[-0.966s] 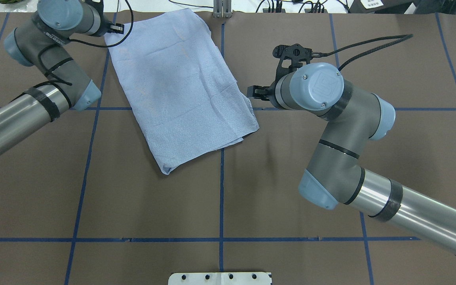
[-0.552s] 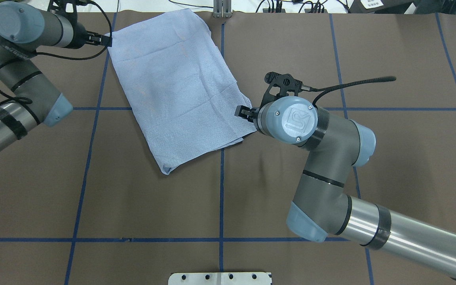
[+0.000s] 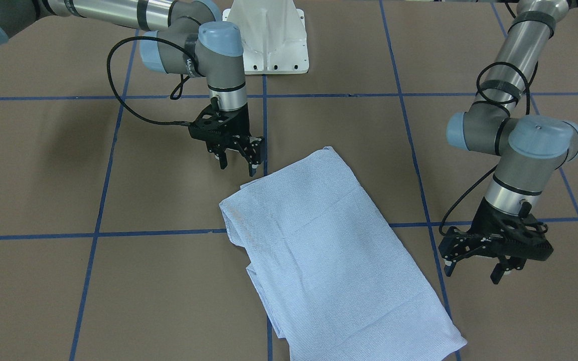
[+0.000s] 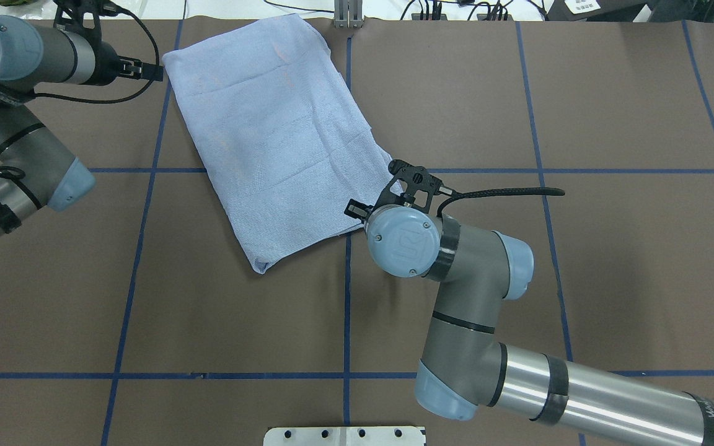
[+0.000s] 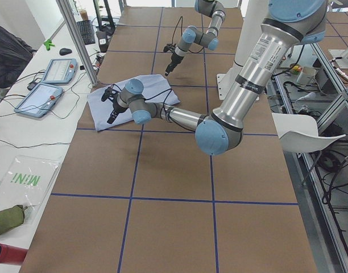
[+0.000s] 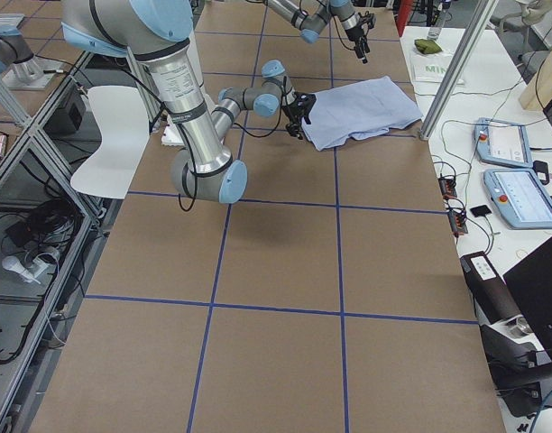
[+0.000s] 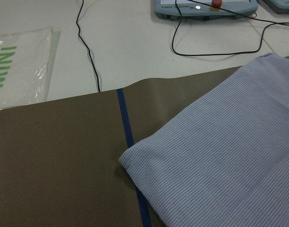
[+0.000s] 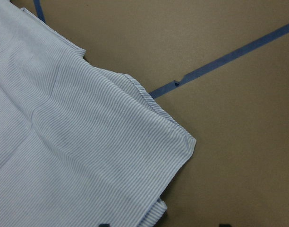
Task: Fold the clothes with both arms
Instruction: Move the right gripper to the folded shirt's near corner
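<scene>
shirt (image 3: 329, 250) lies folded flat on the surface (image 3: 68, 175), my right tool (image 3: 238, 169) spread and empty at its near right corner, my left tool (image 3: 471, 276) spread and empty just beside its far left corner; pinching only the top layer could peel the fold open.

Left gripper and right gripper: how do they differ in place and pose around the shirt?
The left gripper hangs beside the shirt's far left corner; the right gripper at the diagonally opposite corner, nearer the robot. The left gripper tilts outward, its wrist view reaching past the table; the right gripper points steeply down. Both are open and empty.
</scene>
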`<state>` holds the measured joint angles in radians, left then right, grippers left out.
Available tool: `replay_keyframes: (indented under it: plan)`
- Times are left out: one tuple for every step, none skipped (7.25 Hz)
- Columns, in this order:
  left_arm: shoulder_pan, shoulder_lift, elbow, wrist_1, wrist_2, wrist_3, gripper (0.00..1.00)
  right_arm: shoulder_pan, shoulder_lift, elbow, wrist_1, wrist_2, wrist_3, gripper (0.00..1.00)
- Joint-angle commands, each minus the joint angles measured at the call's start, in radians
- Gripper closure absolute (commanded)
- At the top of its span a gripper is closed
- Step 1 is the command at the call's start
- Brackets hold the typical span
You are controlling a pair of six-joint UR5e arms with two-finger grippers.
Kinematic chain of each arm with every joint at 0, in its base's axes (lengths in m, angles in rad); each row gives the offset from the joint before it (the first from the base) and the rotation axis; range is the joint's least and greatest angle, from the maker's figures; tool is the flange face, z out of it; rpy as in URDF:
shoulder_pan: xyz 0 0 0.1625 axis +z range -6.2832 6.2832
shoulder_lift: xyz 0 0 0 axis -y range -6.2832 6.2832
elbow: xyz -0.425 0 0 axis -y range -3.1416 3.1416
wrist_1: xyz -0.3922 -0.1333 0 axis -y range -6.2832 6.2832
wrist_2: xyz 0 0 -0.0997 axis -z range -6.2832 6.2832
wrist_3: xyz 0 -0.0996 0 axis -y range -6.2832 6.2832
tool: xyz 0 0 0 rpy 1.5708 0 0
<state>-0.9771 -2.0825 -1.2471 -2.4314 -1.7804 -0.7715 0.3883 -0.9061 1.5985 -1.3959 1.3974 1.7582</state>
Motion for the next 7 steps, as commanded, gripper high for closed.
replay_keyframes:
  plan:
    - [0.0,0.002,-0.002,0.0,-0.001,0.0,0.0,-0.005,0.027,-0.051,0.003,-0.029,0.007,0.34]
    - [0.0,0.01,-0.005,-0.002,-0.001,0.0,0.0,-0.005,0.027,-0.052,0.003,-0.04,0.003,0.34]
    - [0.0,0.01,-0.006,-0.002,-0.001,0.0,0.0,-0.003,0.035,-0.064,0.005,-0.056,0.0,0.36]
    - [0.0,0.01,-0.006,-0.002,-0.001,0.0,0.0,-0.003,0.035,-0.066,0.005,-0.076,0.0,0.37]
    - [0.001,0.01,-0.006,-0.002,-0.001,0.0,0.0,-0.002,0.041,-0.081,0.006,-0.089,0.001,0.36]
    - [0.001,0.015,-0.006,-0.003,-0.002,0.0,0.0,-0.002,0.056,-0.089,0.008,-0.101,0.001,0.37]
    - [0.0,0.015,-0.006,-0.003,-0.002,0.0,0.0,-0.002,0.064,-0.107,0.015,-0.106,0.003,0.37]
